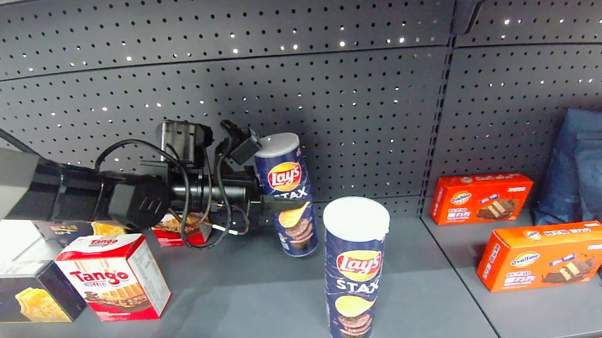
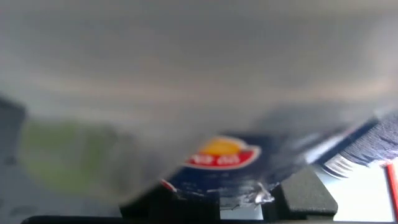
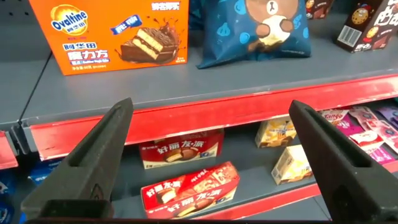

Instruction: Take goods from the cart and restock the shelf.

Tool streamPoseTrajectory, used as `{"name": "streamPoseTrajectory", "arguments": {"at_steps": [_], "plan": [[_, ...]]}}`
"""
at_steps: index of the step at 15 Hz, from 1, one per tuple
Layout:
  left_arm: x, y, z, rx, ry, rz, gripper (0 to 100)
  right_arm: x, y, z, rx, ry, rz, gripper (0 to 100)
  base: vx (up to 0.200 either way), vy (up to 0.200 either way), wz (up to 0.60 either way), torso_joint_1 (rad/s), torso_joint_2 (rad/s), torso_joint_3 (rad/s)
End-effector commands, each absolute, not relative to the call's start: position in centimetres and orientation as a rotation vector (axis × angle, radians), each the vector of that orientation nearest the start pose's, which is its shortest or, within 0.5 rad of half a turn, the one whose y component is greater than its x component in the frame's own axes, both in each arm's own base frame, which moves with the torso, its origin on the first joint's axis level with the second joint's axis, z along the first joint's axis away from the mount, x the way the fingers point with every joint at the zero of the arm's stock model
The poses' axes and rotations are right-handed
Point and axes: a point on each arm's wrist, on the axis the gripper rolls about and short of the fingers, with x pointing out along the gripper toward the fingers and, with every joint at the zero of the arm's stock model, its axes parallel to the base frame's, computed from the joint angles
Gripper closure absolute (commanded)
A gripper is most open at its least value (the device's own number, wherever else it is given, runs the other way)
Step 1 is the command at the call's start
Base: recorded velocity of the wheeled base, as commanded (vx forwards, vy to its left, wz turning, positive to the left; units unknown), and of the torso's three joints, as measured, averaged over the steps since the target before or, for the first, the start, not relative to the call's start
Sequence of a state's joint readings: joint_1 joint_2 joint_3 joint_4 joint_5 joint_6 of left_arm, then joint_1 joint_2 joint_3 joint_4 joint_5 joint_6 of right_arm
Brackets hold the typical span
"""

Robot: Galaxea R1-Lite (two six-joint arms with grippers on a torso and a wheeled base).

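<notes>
The left pincer [image 1: 288, 203] is seen clamped on a chips can [image 1: 284, 175] at the shelf [image 1: 236, 303] rear, at 11 o'clock from a second can [image 1: 358, 270] standing upright. The right pincer [image 3: 209, 109] is spread wide.

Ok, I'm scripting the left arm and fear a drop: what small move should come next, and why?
Probably settle the rear can upright on the shelf before letting go. The left gripper is shut on it near the back panel; it leans slightly, its base looks about at shelf level, and the front can stands clear.
</notes>
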State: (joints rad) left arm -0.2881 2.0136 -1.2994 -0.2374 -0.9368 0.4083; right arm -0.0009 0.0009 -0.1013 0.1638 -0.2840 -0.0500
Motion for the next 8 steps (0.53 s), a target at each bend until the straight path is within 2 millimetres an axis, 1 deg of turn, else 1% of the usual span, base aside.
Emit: {"name": "streamPoseTrajectory", "arguments": {"at_steps": [1,2,4,6,8], "plan": [[37.4,-13.4,17.1,0.184,0.247,-1.284,100,-3.2,-0.6,8.6,-0.057,0.072,-0.284,0,0.0,0.0,0.0,0.0,0.0,0.0],[37.4,-13.4,17.7,0.179,0.265,-1.287,100,-3.2,-0.6,8.6,-0.052,0.072,-0.282,0,0.0,0.0,0.0,0.0,0.0,0.0],[37.3,-13.3,17.6,0.204,0.292,-1.299,100,-3.2,-0.6,8.6,-0.05,0.071,-0.284,0,0.0,0.0,0.0,0.0,0.0,0.0],[37.4,-13.0,17.7,0.257,0.262,-1.304,100,-3.2,-0.6,8.6,-0.05,0.071,-0.284,0,0.0,0.0,0.0,0.0,0.0,0.0],[37.7,-12.6,18.2,0.263,0.246,-1.289,100,-3.2,-0.6,8.6,-0.05,0.071,-0.284,0,0.0,0.0,0.0,0.0,0.0,0.0]]}}
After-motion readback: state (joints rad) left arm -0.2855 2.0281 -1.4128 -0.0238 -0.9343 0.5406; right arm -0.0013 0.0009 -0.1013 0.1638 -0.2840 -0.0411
